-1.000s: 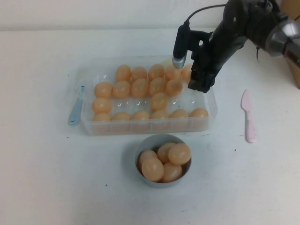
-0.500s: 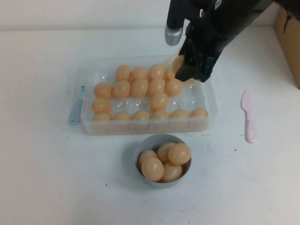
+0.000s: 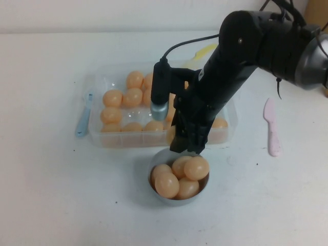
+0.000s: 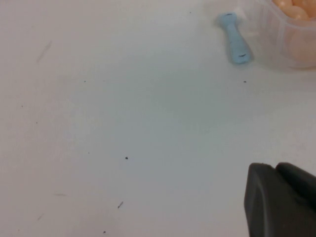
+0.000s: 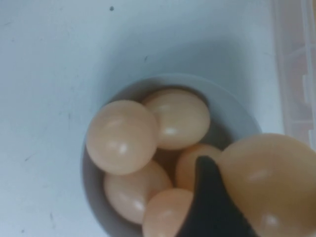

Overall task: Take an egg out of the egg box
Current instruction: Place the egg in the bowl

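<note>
My right gripper (image 3: pixel 185 143) hangs over the near wall of the clear egg box (image 3: pixel 97 136), just above the grey-blue bowl (image 3: pixel 154 160). It is shut on a peach-orange egg (image 5: pixel 271 182); one dark finger (image 5: pixel 210 197) presses against the egg's side in the right wrist view, with the bowl (image 5: pixel 94 187) and its several eggs right beneath. The egg box holds several more eggs (image 3: pixel 113 97), some hidden behind the arm. My left gripper (image 4: pixel 279 200) is off to the left over bare table, out of the high view.
A blue spoon (image 3: pixel 83 115) lies left of the egg box, also seen as the blue spoon (image 4: pixel 234 42) in the left wrist view. A pink knife (image 3: pixel 271 128) lies to the right. A yellow utensil (image 3: pixel 202 51) shows behind the box.
The right arm has swung from the box's back right corner toward the front, carrying an egg out over the near wall to above the bowl.
</note>
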